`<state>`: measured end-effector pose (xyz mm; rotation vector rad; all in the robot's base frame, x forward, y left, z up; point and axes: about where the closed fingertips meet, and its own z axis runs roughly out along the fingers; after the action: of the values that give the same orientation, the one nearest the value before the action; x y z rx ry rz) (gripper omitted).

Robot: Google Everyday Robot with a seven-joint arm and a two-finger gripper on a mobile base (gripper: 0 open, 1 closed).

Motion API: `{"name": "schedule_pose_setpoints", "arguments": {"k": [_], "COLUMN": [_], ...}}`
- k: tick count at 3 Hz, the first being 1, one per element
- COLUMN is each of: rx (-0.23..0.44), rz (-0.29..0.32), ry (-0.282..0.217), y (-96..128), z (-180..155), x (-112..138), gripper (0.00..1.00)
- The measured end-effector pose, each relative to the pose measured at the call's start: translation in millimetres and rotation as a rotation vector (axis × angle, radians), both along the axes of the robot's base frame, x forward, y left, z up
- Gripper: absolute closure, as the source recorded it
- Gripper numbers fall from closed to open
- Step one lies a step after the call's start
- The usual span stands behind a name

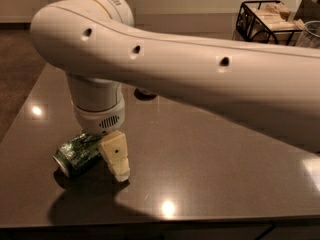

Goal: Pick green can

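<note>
The green can [76,151] lies on its side on the dark table [210,164] near the front left, with a silver end facing the front left. My gripper [117,165] hangs from the big white arm [200,79] and is down at the table, right against the can's right end. The wrist covers the can's upper right part. The arm fills most of the view.
A black wire basket [264,20] holding pale blocks stands at the back right, with a clear glass object [312,34] beside it. A small dark round thing [145,93] peeks out under the arm at the back. The table's front edge [165,223] is close.
</note>
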<state>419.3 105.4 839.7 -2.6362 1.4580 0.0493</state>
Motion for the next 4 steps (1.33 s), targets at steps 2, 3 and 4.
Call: {"name": "schedule_pose_setpoints", "arguments": {"k": [2,3,4], "rx": [-0.041,-0.048,-0.033], "rz": [0.125,0.152,0.159], "ry": [0.048,0.053,0.042], "y": [31,32,31], "z": [-5,3,19], "x": [-6,-6,-2], "gripper": [0.18,0.41,0.64]}}
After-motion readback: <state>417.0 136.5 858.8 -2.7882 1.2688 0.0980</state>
